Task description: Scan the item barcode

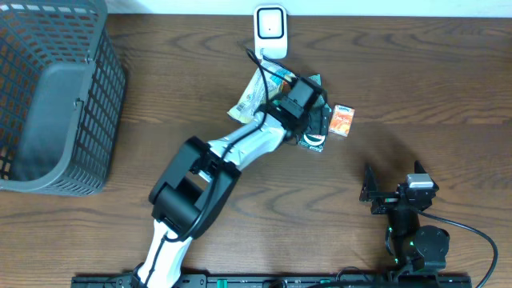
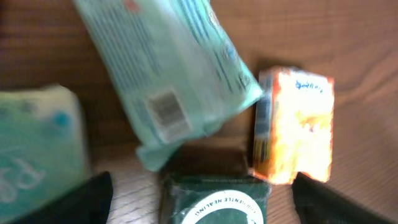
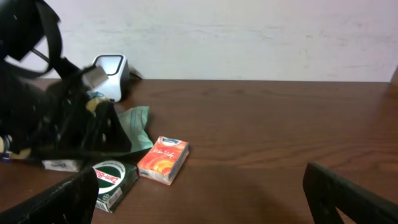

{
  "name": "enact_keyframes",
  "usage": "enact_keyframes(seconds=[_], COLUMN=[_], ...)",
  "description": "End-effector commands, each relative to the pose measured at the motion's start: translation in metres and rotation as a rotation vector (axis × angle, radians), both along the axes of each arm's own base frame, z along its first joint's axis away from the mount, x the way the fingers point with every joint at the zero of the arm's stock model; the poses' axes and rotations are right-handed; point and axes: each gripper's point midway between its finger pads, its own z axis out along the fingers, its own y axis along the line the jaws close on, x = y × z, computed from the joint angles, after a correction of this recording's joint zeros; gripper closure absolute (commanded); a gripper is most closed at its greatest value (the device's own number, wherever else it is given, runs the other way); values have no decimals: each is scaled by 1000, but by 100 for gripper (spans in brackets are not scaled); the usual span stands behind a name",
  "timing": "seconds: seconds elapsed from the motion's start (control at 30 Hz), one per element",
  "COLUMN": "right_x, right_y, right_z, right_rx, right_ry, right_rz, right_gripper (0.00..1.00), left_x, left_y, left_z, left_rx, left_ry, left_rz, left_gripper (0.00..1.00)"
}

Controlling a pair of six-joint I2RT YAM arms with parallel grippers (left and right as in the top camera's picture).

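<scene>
The white barcode scanner stands at the table's far edge. In front of it lie a pale green packet with its barcode facing up, an orange box and a dark green box. My left gripper hovers open over this cluster. Its fingers straddle the dark green box, with bare table showing on both sides. My right gripper stands open and empty near the front right, facing the orange box and the dark green box.
A grey wire basket fills the far left of the table. Another pale green packet lies left of the cluster, and a yellowish packet lies beside the left arm. Bare wood stretches between the two grippers.
</scene>
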Motion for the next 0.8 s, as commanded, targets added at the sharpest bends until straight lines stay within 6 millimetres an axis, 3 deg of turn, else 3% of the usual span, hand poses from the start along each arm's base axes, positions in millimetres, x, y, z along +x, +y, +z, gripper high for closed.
enact_keyframes(seconds=[0.0, 0.03, 0.1, 0.13, 0.27, 0.3, 0.33, 0.4, 0.5, 0.57, 0.67, 0.77], right_x=[0, 0, 0, 0, 0, 0, 0, 0, 0, 0, 0, 0], right_y=[-3, -3, -3, -3, -3, -3, -3, -3, -3, -3, -3, -3], right_z=[-1, -1, -1, -1, -1, -1, -1, -1, -1, -1, -1, -1], right_rx=[0, 0, 0, 0, 0, 0, 0, 0, 0, 0, 0, 0], right_ry=[0, 0, 0, 0, 0, 0, 0, 0, 0, 0, 0, 0], right_rz=[-14, -14, -14, -14, -14, -14, -14, -14, -14, -14, -14, -14], right_gripper=[1, 1, 1, 1, 1, 1, 1, 1, 1, 1, 1, 1], left_x=[27, 23, 15, 5, -32, -47, -54, -72, -96, -107, -120, -129], left_y=[17, 33, 51, 70, 123, 148, 164, 215, 268, 289, 339, 365], left_z=[103, 133, 160, 184, 229, 237, 239, 242, 247, 252, 265, 268], left_rx=[-111, -120, -121, -103, -42, 4, 41, 181, 284, 279, 266, 274], left_ry=[-149, -166, -176, -197, -213, -201, -196, -182, -153, -132, -132, -120], left_rz=[43, 63, 79, 77, 82, 110, 144, 262, 412, 487, 655, 743], left_gripper=[6, 5, 4, 0, 2, 2, 2, 2, 2, 2, 2, 2])
